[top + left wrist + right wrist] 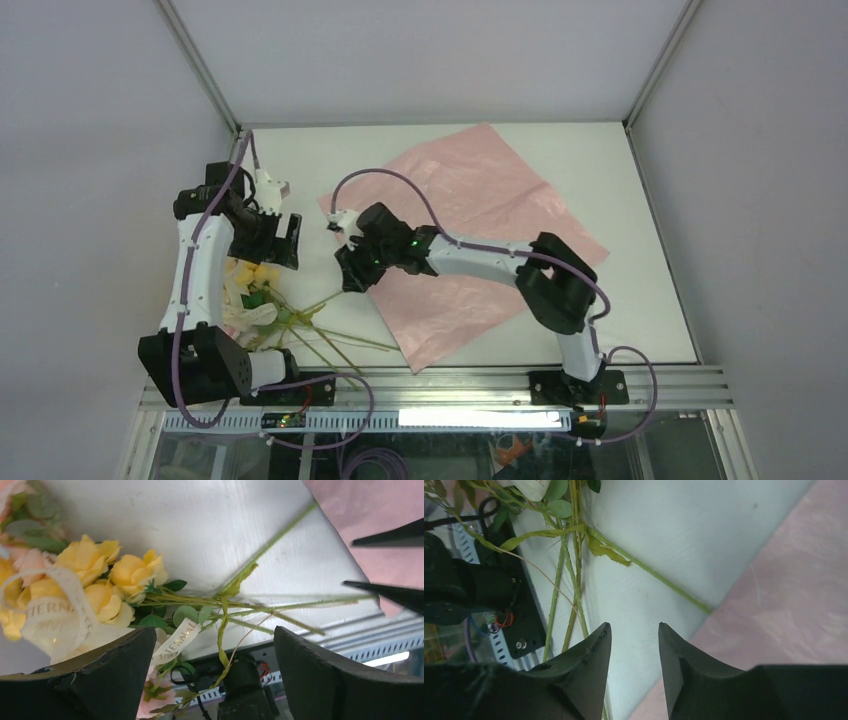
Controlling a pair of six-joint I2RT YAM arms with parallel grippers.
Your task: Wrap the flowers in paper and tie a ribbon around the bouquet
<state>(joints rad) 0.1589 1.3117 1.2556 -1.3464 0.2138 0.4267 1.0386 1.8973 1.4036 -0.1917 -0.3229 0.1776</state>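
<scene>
While the sheet lies flat and bare, the step in hand reads as getting the bunch onto it.

Top view: a large, thin, pink square of wrapping paper [480, 230] is spread cornerwise at centre-right of the white table [650, 300]. The small bunch of yellow and pink flowers [262, 292] with long green stems lies at lower left, off the sheet and partly under the left arm. Its stems fan rightward toward the sheet's lower-left edge. Over the blooms hovers the left gripper [275, 240]; over the stem ends hangs the right gripper [350, 275]. A silver slotted rail [450, 382] runs along the bottom.

Left wrist view: fingers wide apart, nothing between them. A cream printed fabric ribbon [62, 607] loops over the yellow blooms and will likely drag or snag.

Right wrist view: fingers parted by a narrow gap, gripping nothing. One stem [649, 572] reaches the sheet's edge at right of frame.

Judgement: pinch the stems where they cross, lift clear, lay them cornerwise on the sheet. Hazards are the splayed stems and the arm base close at left.
</scene>
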